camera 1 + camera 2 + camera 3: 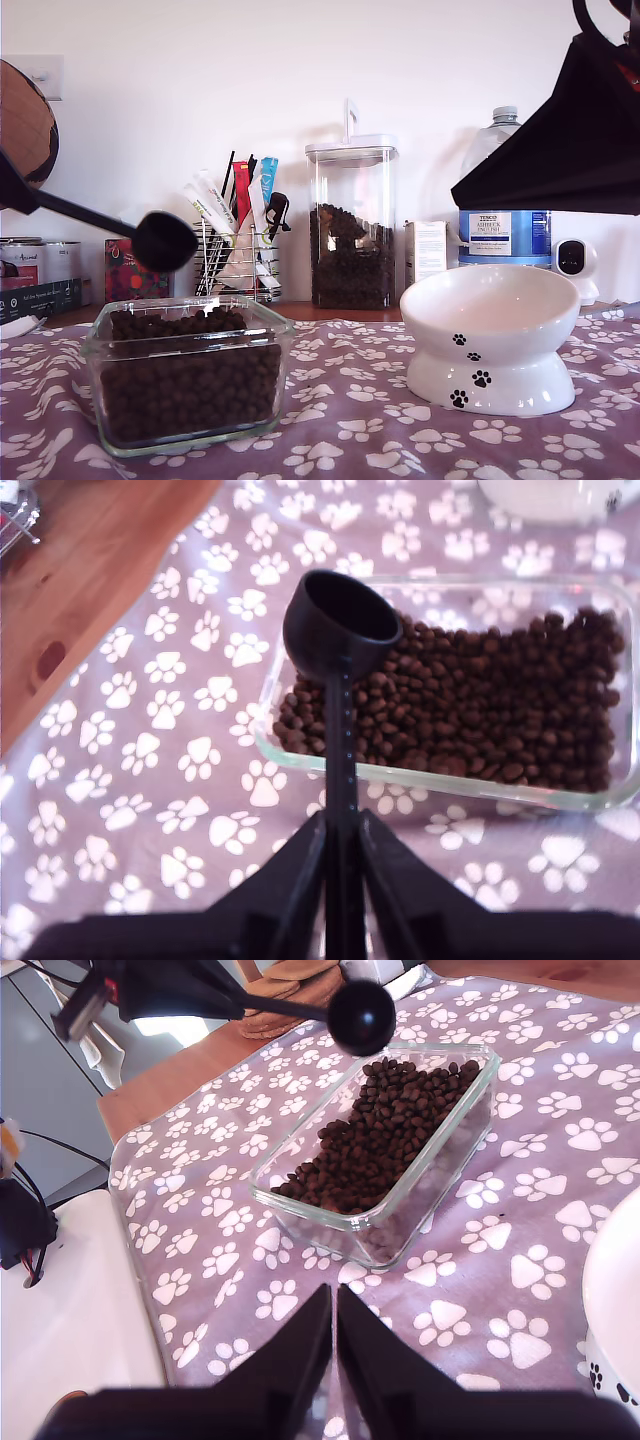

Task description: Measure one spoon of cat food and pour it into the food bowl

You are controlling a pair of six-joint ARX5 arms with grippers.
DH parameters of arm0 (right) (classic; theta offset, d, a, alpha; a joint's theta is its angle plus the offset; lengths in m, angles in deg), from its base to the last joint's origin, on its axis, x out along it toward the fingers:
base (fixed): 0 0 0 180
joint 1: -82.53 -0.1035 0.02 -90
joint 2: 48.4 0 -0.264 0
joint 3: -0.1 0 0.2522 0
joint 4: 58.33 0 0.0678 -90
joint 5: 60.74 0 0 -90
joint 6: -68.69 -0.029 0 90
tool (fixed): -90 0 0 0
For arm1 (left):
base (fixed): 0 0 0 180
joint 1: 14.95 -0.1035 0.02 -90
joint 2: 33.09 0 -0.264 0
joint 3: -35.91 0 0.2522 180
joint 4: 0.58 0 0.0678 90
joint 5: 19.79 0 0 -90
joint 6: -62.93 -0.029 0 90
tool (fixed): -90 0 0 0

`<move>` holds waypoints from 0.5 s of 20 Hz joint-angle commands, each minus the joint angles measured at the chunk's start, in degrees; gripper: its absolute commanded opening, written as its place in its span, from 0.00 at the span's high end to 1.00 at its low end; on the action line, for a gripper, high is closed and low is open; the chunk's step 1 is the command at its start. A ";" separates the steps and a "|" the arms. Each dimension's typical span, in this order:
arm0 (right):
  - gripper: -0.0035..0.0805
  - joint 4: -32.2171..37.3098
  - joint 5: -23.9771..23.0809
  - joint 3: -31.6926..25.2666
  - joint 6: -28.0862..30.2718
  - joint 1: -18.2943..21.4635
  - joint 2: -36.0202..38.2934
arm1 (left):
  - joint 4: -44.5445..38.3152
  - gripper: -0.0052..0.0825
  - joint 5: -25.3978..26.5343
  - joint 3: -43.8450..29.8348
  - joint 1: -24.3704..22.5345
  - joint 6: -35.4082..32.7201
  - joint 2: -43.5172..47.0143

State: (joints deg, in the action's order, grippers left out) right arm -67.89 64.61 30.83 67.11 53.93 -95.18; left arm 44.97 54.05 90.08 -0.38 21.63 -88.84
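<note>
**Spoon held above kibble dish, cup empty**

Spoon (338,630) clamped by handle in my first gripper (340,855); round black cup hung just over glass dish (188,372), showed no pellets. Advised: dip deep into cat food (480,700), level, lift slowly. Glossy food bowl (490,340) stood apart. My second gripper (335,1360) pressed closed, holding nothing.

The worktop (90,570) is brown wood. A purple cloth (350,420) with white paw prints covers most of it. A rectangular glass dish (188,375) sits on the cloth, full of brown cat food (190,385). The white food bowl (489,340) with black paw prints stands on the cloth too, near the dish, toward the exterior view's right. Behind the dish stand a tall clear jar (351,225), a wire rack (235,260), some tins (40,275) and a water bottle (503,200).
</note>
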 commanded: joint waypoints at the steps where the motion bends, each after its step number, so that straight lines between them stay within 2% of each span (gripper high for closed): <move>1: 0.97 0.20 0.04 -0.68 0.11 -0.26 -0.26 | -0.15 0.97 5.75 0.24 3.78 -2.84 -0.50; 4: 0.97 0.20 0.07 -0.68 0.07 -0.26 -0.24 | -0.70 0.97 18.86 0.24 10.27 -8.09 -0.50; 10: 0.97 0.20 0.15 -0.68 -0.07 -0.26 -0.26 | -4.24 0.97 33.03 0.24 19.87 -18.27 -1.57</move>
State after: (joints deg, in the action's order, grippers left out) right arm -67.89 64.66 30.83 67.09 53.93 -95.18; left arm 41.65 85.98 90.08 18.68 4.93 -89.34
